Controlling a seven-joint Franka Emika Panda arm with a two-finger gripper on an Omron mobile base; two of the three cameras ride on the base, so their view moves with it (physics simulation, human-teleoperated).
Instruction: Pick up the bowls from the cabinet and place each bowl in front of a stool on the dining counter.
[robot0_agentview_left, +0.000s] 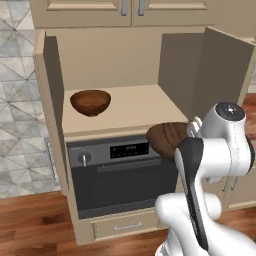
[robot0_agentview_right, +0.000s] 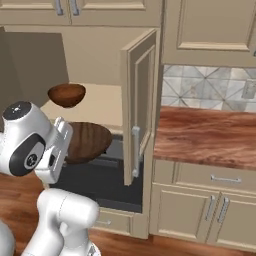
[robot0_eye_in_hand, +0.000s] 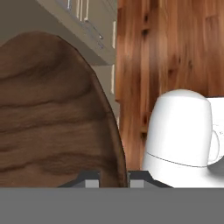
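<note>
The end effector (robot0_eye_in_hand: 113, 178) is pinching the rim of one of the bowls (robot0_agentview_left: 167, 139), its two tips closing on either side of the thin wooden wall, which is probably why the bowl is hanging tilted on edge rather than sitting level. The held bowl is hovering clear of the cabinet (robot0_agentview_left: 120, 60), in front of the oven (robot0_agentview_left: 122, 172) and below the shelf (robot0_agentview_left: 125, 110), so it looks free to be carried off to the dining counter. The second bowl (robot0_agentview_left: 90, 102) is sitting upright toward the left of the shelf, well apart from the first, waiting for its own trip. Both cabinet doors are standing wide open, giving the arm room to reach in. A rim pinch like this seems likely to let a wide bowl swing, so slow travel looks wise.
</note>
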